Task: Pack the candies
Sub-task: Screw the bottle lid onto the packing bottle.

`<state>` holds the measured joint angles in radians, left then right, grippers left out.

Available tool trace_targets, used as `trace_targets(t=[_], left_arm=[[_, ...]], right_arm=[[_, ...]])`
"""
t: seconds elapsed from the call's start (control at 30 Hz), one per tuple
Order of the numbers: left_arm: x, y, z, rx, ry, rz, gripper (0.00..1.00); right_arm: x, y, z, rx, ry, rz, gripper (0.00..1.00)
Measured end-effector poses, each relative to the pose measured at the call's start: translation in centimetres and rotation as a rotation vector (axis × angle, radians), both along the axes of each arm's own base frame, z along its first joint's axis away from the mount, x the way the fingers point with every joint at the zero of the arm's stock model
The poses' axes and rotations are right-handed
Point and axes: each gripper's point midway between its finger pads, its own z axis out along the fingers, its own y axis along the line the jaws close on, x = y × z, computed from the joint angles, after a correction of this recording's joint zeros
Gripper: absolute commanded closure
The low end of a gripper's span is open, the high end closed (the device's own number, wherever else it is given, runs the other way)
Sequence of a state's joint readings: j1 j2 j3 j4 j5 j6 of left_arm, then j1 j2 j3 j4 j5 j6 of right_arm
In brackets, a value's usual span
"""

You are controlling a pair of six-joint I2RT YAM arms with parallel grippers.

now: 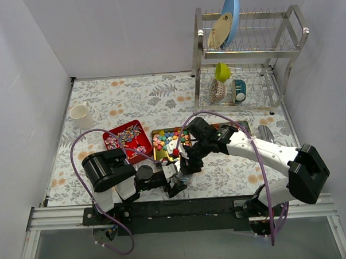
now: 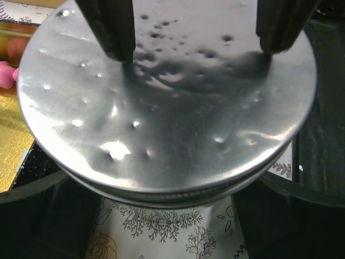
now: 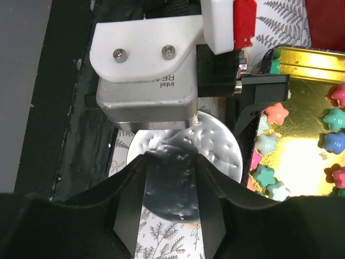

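Took this for the lid-opening step, ahead of any packing. Found the jar (image 1: 184,178) clasped just below its silver lid (image 2: 161,108) by the left gripper (image 2: 161,200), fingers (image 2: 43,216) closed in on both sides. Found the right gripper (image 3: 171,162) poised over that lid, jaws spread about half the lid's width, tips down at the dented metal. Could not tell touching from hovering, and saw no hold on the rim yet. Could not see inside the jar.

Located the candies (image 3: 268,143) elsewhere: pastel stars and balls loose in the gold tin (image 3: 302,162) just beside the jar, wrapped pieces in the red tin (image 1: 140,150) further left. Judged none packed so far (a guess from the well-filled tins).

Expected the next move to call for squaring the right jaws around the lid's rim, closing firmly, then twisting against a steady left hold, without knocking the gold tin.

Noted a floral tablecloth (image 1: 103,109) over the table, a white mug (image 1: 80,117) at far left, a metal dish rack (image 1: 247,57) at back right holding plates (image 1: 230,12) and cups (image 1: 222,71), and plain pale walls (image 1: 128,34) on three sides.
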<state>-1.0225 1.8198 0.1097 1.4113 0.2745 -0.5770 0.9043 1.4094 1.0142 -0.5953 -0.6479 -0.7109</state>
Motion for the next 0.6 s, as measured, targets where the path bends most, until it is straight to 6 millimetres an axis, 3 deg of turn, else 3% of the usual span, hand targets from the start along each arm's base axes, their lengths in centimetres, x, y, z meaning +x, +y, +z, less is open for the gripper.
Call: trace_targets(t=[0.13, 0.27, 0.43, 0.6], left_arm=[[0.0, 0.0, 0.0, 0.000, 0.000, -0.001, 1.00], [-0.1, 0.0, 0.0, 0.000, 0.000, -0.004, 1.00], [-0.1, 0.0, 0.0, 0.000, 0.000, -0.006, 1.00], [-0.1, 0.0, 0.0, 0.000, -0.001, -0.007, 1.00]], right_arm=[[0.0, 0.2, 0.2, 0.011, -0.027, 0.005, 0.46], [0.3, -1.0, 0.8, -0.015, -0.059, -0.017, 0.36], [3.0, -1.6, 3.8, 0.020, -0.130, -0.085, 0.21], [4.4, -1.1, 5.5, 0.040, -0.200, -0.033, 0.18]])
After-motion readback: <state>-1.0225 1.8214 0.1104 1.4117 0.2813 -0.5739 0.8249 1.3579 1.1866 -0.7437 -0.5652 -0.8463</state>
